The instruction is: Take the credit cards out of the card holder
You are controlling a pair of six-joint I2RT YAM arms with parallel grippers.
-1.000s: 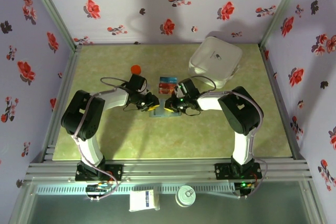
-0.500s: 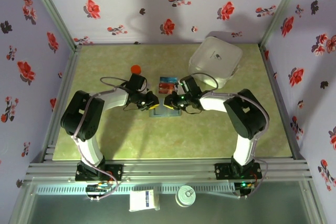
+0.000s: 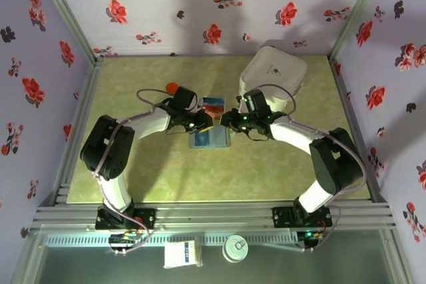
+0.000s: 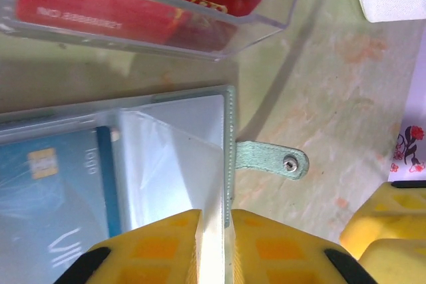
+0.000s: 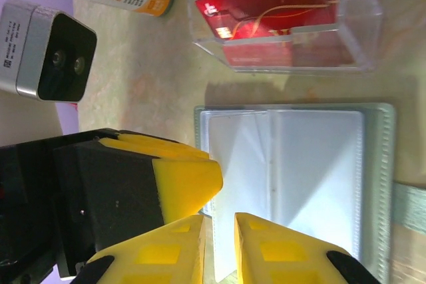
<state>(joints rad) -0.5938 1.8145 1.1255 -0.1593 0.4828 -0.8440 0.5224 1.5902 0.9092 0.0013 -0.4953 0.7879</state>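
Observation:
The grey-blue card holder [image 3: 210, 140] lies open on the table between my two grippers. My left gripper [image 4: 213, 247] is shut on the edge of a raised clear sleeve, above the holder. A blue credit card [image 4: 60, 197] sits in the clear sleeve of the left panel. My right gripper [image 5: 223, 247] comes from the other side, its yellow fingers a little apart above the holder [image 5: 373, 164], holding nothing. In the top view the left gripper [image 3: 204, 123] and right gripper [image 3: 227, 122] hover at the holder's far edge.
A clear plastic box [image 3: 213, 106] with red and blue cards stands just beyond the holder; its red card [image 5: 279, 4] is close to both grippers. An orange-capped bottle [image 3: 172, 88] lies at the far left. A large white case [image 3: 273, 74] sits at the far right.
Both grippers have moved away from the bases toward the holder's far edge, and the right arm has stretched out. More of the open holder is uncovered.

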